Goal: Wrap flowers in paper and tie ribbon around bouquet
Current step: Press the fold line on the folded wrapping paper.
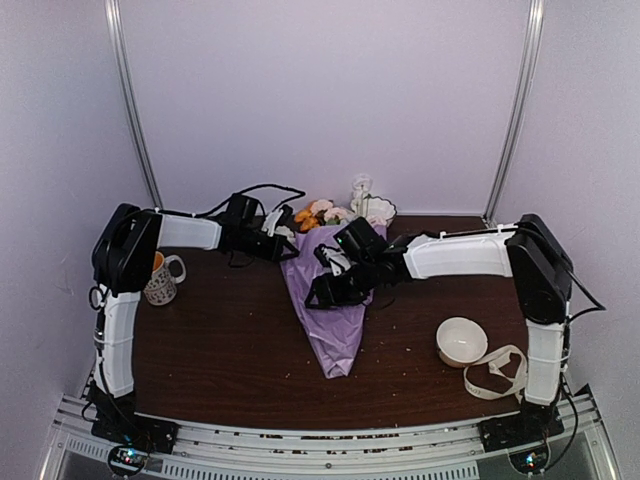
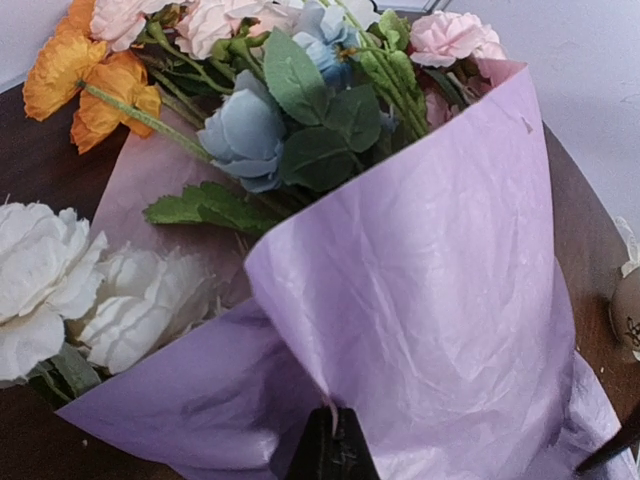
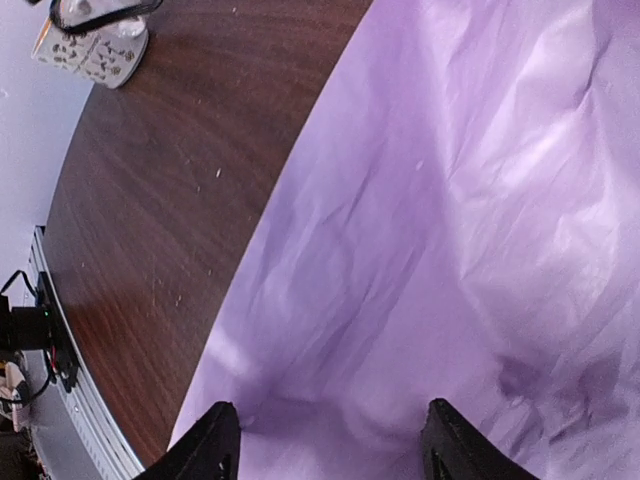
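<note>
Left gripper (image 2: 330,445): fully closed, pinching the edge of the paper (image 2: 440,270) at the wide end of the bouquet (image 1: 335,310), on its left side. In the left wrist view the lilac sheet curls up from my fingertips and over the stems.

Right gripper (image 3: 328,442): open, holding nothing. My fingers (image 3: 212,448) stand apart with the crinkled purple surface between and under them. I can't tell whether the tips press into it. In the top view I'm over the middle of the cone, reaching in from the right.

The bouquet lies flat at the centre of the table (image 1: 230,350), narrow tip toward my bases and wide end toward the back wall. The flowers (image 2: 300,100) poke out of the wide end: orange blooms (image 2: 90,85) and pink ones at the far side, a blue one in the middle, and white blooms (image 2: 60,290) spilling out on the left.

The ribbon (image 1: 497,372) is not on the bouquet. It lies looped on the table near my right base, just beside a white bowl (image 1: 461,340) and well apart from the cone.

A mug (image 1: 160,278) stands on the left of the table by my left arm.
</note>
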Controlling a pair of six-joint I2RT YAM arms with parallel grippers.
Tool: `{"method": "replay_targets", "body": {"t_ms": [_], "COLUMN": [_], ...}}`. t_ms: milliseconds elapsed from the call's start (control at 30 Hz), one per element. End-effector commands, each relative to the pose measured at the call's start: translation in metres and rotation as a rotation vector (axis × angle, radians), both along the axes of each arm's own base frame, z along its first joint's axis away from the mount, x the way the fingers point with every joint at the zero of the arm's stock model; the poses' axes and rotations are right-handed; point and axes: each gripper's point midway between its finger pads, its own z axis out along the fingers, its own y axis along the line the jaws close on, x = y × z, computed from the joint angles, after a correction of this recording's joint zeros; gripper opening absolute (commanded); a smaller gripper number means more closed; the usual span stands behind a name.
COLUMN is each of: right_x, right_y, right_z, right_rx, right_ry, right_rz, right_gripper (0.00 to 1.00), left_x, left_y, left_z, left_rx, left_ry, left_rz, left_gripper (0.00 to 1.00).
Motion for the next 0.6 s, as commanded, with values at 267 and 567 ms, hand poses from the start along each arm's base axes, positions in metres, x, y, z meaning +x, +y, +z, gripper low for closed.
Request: {"method": "replay_targets", "body": {"t_ms": [267,567], "right_x": [-0.061,-0.093], "right_y": [-0.015,-0.020], "right_z": [0.021,-0.054], "right_rx": [-0.204,-0.426], "right_ry": [-0.235,-0.162], "right_rz": [0.128,0.260], "right_gripper": [0.28,0.12], "left_x": [0.022,0.032], "left_y": [0.011,0.017], "left_z": [-0.008,-0.004], "left_rx": [0.019,0.036], "left_ry": [-0.049,-0.079], "left_rz": [0.101,0.153], "left_gripper": [0.00,0.00]}}
